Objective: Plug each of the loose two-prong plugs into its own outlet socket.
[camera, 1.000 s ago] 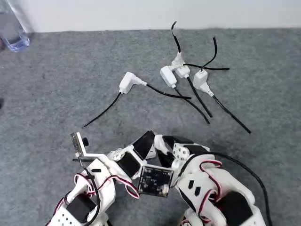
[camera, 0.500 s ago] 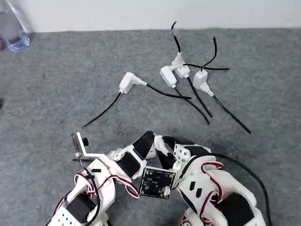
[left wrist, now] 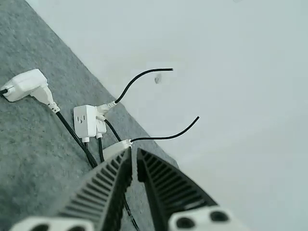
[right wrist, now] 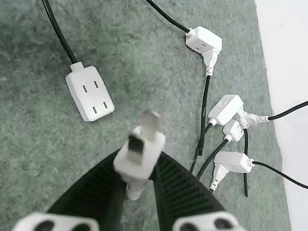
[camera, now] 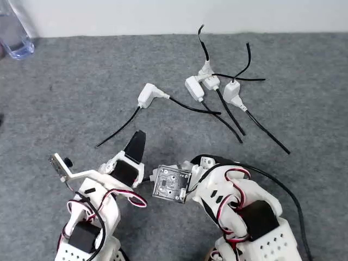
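The right pincer (right wrist: 138,166) was clenched on a white two-prong plug (right wrist: 141,147). Its black fingers pressed the plug body from both sides, and the two prongs stuck out past the fingertips, away from the wrist. The plug was held over the grey bench (right wrist: 38,144).

Beyond the held plug and clear of it, a white socket block (right wrist: 90,93) with two pairs of slots lay flat on the bench, face up. Its black cord ran off from one end. Farther along lay a white socket (right wrist: 204,40) with a plug already in it. Near the pale wall (left wrist: 216,57), a cluster of three white cord ends (right wrist: 226,109) lay close together, their black cords crossing one another.

The left pincer (left wrist: 134,153) grasped nothing. Its ribbed black fingers were drawn almost together, with a thin slit left between them, and they touched none of the cords. It was raised off the bench with its tips aimed toward the cluster and the wall behind it. In the high view, both arms sat at the near edge of the bench, well apart from the cluster.
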Tool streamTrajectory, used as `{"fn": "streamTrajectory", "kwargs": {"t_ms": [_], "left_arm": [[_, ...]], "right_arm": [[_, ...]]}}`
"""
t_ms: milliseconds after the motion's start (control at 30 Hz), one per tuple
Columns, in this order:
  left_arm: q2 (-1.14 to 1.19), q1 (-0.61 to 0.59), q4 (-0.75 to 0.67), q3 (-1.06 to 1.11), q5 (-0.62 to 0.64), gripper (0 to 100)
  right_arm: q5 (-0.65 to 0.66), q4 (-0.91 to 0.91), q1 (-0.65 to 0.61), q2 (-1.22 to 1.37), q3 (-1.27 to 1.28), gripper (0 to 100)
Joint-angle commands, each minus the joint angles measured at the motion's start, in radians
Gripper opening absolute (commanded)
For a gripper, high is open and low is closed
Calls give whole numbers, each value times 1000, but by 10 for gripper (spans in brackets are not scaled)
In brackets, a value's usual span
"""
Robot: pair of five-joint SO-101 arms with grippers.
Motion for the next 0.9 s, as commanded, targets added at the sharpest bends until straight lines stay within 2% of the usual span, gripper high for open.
{"fn": "streamTrajectory", "kwargs": {"t_ms": [0, 267, 467, 600, 800, 867], "left_arm": [[-12, 38, 2, -2, -9, 23], [-12, 35, 3, 33, -9, 23], [-12, 34, 17, 42, -11, 23], [-12, 6, 107, 41, -18, 23], [-12, -84, 315, 39, -155, 24], [-12, -123, 381, 39, -187, 24]], "right_arm": [[9, 22, 18, 15, -64, 8], [143, 18, 225, 12, -58, 8], [224, -7, 315, 21, -77, 8], [235, -19, 314, 88, -21, 8], [221, -180, 312, 245, 121, 8], [181, -260, 309, 292, 155, 8]]}}
